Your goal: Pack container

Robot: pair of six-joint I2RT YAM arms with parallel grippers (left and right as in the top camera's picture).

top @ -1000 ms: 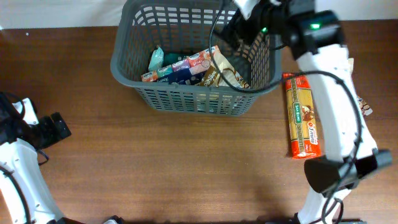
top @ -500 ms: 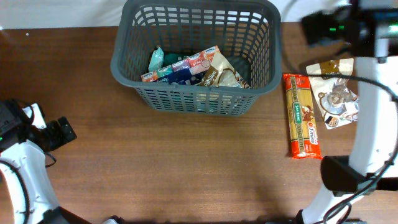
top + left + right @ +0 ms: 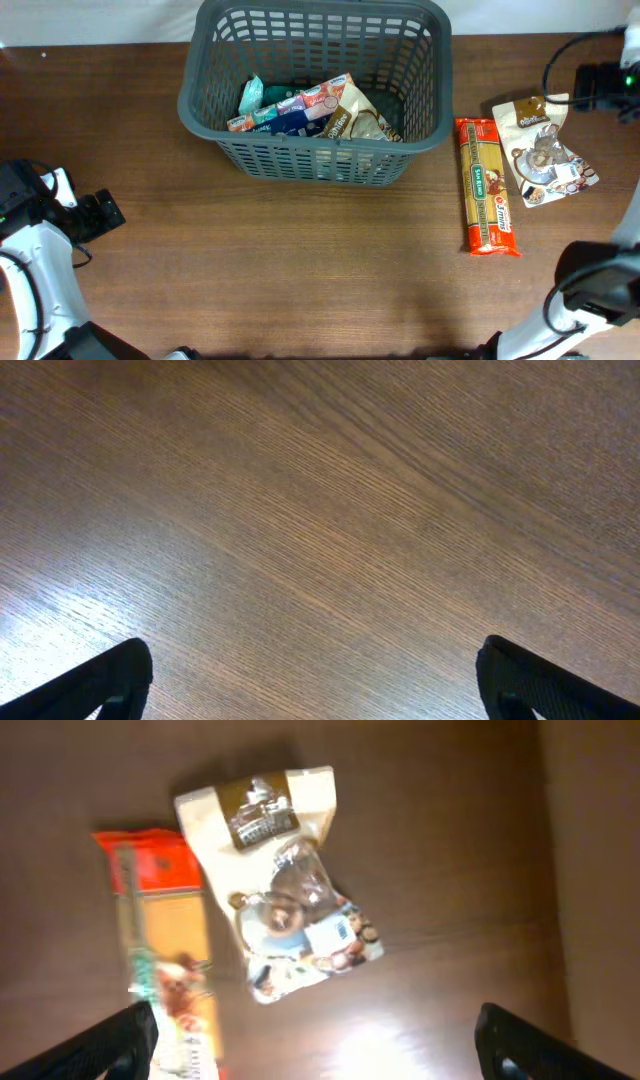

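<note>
Container (image 3: 300,160): a large dark grey plastic basket, rectangular with rounded corners and lattice-slotted sides. It stands upright, mouth up, at the far middle of the brown wooden table (image 3: 300,270). Its long axis runs left to right in the overhead view.

Contents, left to right: a teal packet (image 3: 250,97) leaning upright, a tilted multi-coloured packet (image 3: 290,108), and a tan printed bag (image 3: 360,120) against the right part of the front wall.

Outside the container, just beside its right wall, lies a long orange pasta packet (image 3: 487,187) with its long axis front to back. A cream pouch with a brown header (image 3: 540,150) lies just right of the pasta packet, tilted.

Left gripper (image 3: 314,675): low over bare wood at the left table edge, well apart from the container, fingers spread wide, nothing between them.

Right gripper (image 3: 320,1040): high above the cream pouch and the pasta packet, camera looking down on both, fingers spread wide and empty.
</note>
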